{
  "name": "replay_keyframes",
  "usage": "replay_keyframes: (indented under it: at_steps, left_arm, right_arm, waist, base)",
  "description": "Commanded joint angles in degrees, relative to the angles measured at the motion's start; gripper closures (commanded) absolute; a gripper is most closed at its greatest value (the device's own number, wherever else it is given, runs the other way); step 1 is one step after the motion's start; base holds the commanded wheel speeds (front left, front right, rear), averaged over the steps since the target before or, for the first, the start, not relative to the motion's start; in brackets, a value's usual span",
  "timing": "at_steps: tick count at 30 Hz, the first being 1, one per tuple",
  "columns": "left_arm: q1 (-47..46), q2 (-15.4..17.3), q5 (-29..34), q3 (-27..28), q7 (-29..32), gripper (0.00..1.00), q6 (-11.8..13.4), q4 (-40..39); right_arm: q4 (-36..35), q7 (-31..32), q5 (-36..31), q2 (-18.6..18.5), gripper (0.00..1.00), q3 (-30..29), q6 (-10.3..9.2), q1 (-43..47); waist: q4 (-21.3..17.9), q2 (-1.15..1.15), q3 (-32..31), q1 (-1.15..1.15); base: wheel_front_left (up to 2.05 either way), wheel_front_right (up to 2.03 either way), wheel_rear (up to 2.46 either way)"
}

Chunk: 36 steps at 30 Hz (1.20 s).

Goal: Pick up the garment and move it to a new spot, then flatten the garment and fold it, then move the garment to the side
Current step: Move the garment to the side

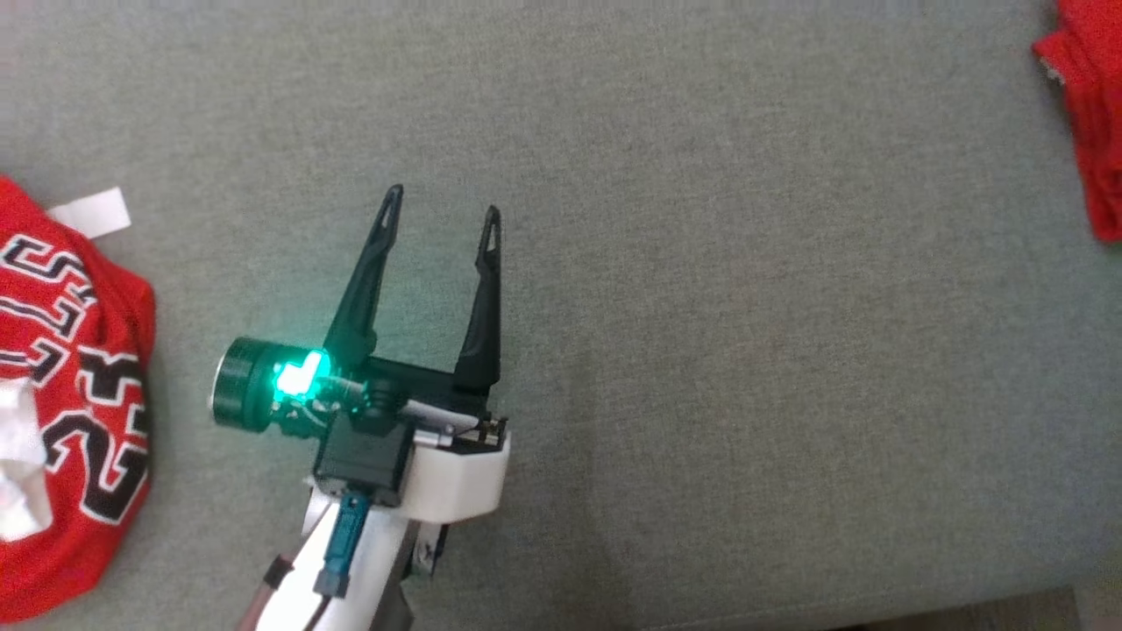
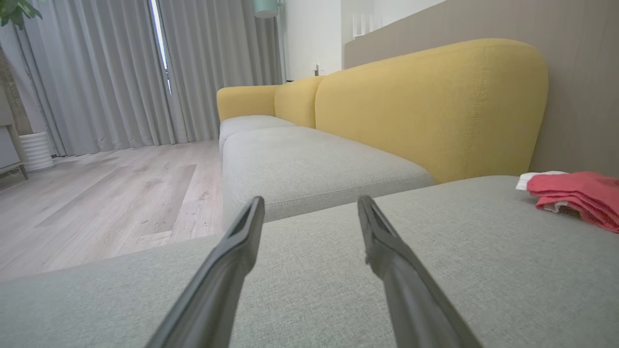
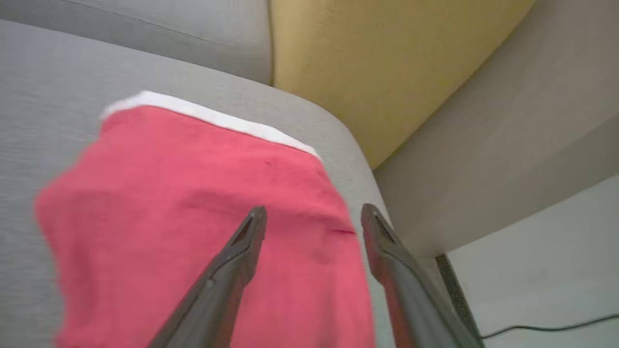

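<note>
The left hand [image 1: 443, 200] hovers over the bare middle of the grey sofa seat [image 1: 745, 350], its two fingers spread with nothing between them. Off to its left lies a crumpled red jersey [image 1: 79, 368] with black-and-white lettering, well apart from the fingers. Farther off, at the seat's right corner, the garment [image 3: 193, 193] lies as a red bundle with a white band along its far edge; the left wrist view shows it as a low folded stack. The right hand [image 3: 314, 209] hangs over it with fingers parted, gripping nothing, though whether the tips touch the cloth I cannot tell. Behind rises the yellow backrest [image 3: 387, 63]

The move to the side looks done or nearly so. The risk sits in that corner: the cloth reaches close to the seat's rounded edge, so a fingertip catching a layer as the arm lifts could drag the fold open or tip the bundle towards the floor [image 3: 532, 270]. The jersey, red too, could be mistaken for the finished piece
</note>
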Motion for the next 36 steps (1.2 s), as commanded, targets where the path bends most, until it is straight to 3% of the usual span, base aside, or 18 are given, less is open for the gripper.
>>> replay_keyframes:
  at_steps: [1,9,20,29,36]
  left_arm:
    - [0.57,0.3,-1.14,2.04,-0.24,0.0,0.29,-1.49]
    - [5.05,-0.09,-4.77,4.61,-0.24,0.0,0.07,1.66]
    - [13.5,-1.44,-9.56,7.55,-0.24,0.0,-1.65,6.32]
    - [19.17,-1.28,-4.62,10.2,-0.24,0.0,-0.74,1.91]
    - [23.76,-0.76,-2.87,10.63,-0.24,0.0,-2.34,2.06]
  right_arm:
    - [-1.83,-1.5,-1.14,0.41,0.0,0.98,0.37,1.01]
    - [-8.16,-7.39,-5.15,12.21,0.0,1.38,0.37,8.45]
    - [-16.79,-11.28,-2.38,28.09,0.0,3.26,0.37,25.87]
    - [-35.96,-11.35,-3.78,32.08,0.0,-0.2,0.37,39.16]
    - [-39.65,-11.36,-3.23,32.34,0.0,-1.68,0.37,47.57]
  waist:
    - [0.4,0.0,-2.3,0.0]
    - [1.91,0.0,-11.06,0.0]
    - [5.12,0.0,-23.87,0.0]
    - [6.94,0.0,-30.07,0.0]
    - [7.86,0.0,-32.6,0.0]
  base:
    - [0.0,0.0,0.0]
    - [0.0,0.0,0.0]
    - [0.0,0.0,0.0]
    - [0.0,0.0,0.0]
    - [0.0,0.0,0.0]
